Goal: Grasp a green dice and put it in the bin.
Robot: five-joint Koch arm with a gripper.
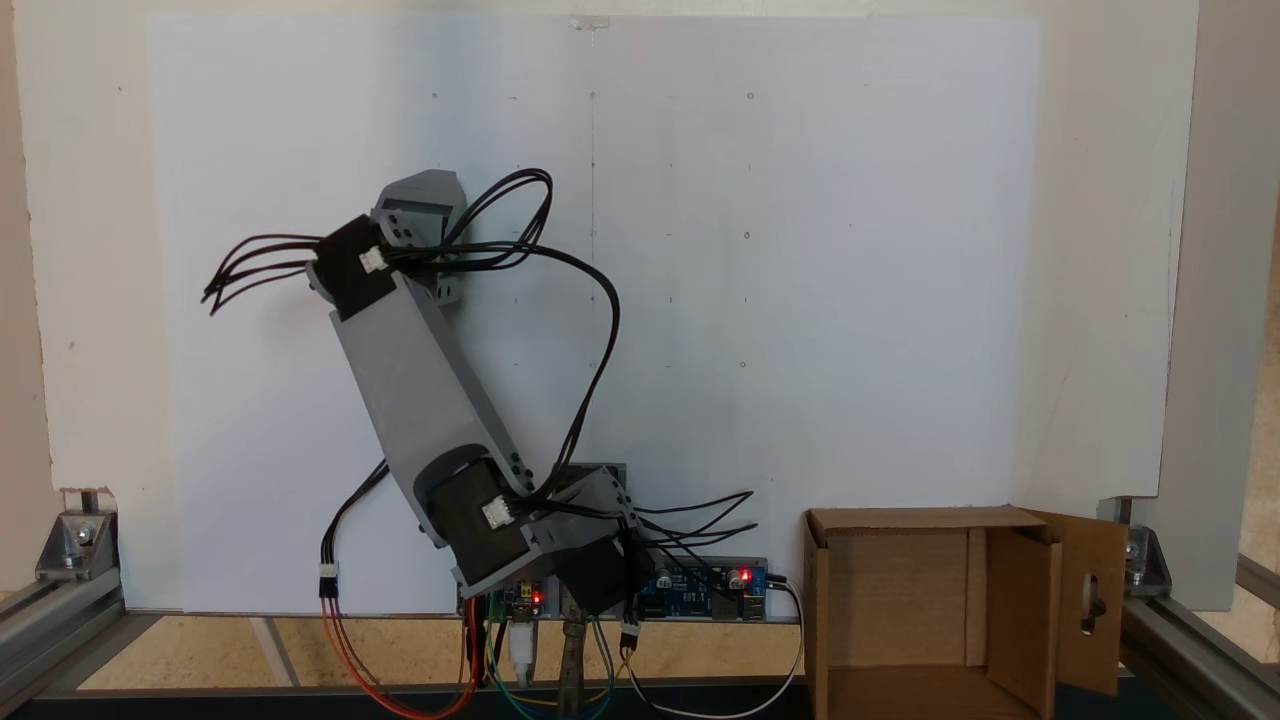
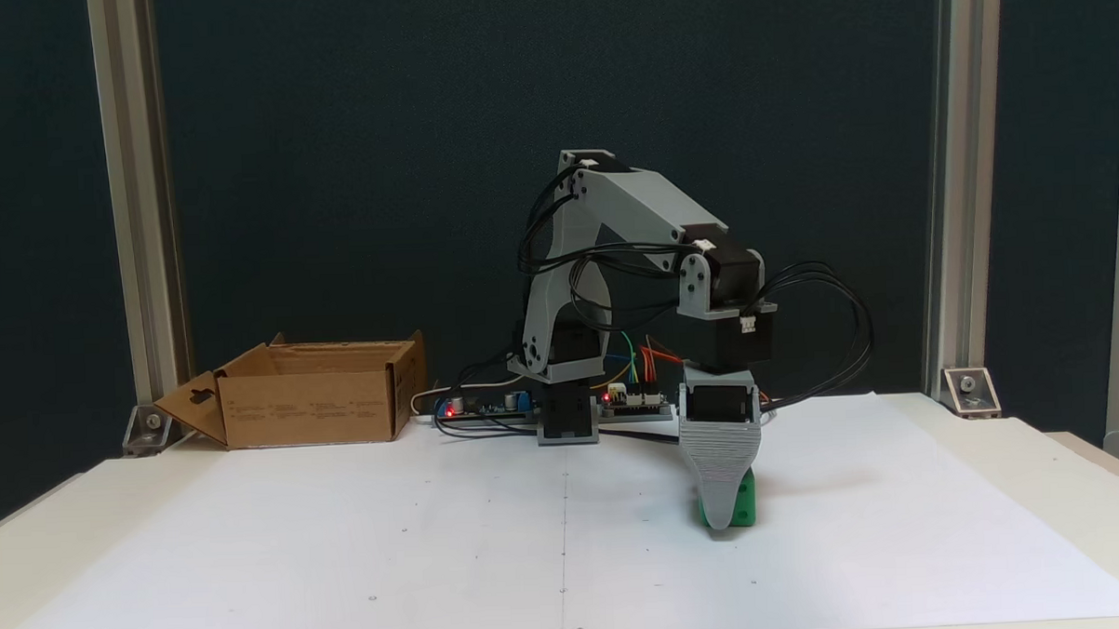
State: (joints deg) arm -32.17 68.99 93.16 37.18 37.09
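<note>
The green dice rests on the white paper, right of centre in a fixed view, mostly covered by the gripper's broad ribbed grey finger. My gripper points straight down with its tip at the paper, around the dice. Its two jaws lie one behind the other, so I cannot tell whether they press on the dice. From above, the arm's grey wrist housing hides the dice. The bin, a brown cardboard box, stands far left at the table's back; in the view from above the bin is at the lower right, its top open.
White paper covers the table. Circuit boards with red lights and loose black cables sit around the arm's base. Aluminium frame posts stand at the back corners. One box flap with an oval slot sticks outward.
</note>
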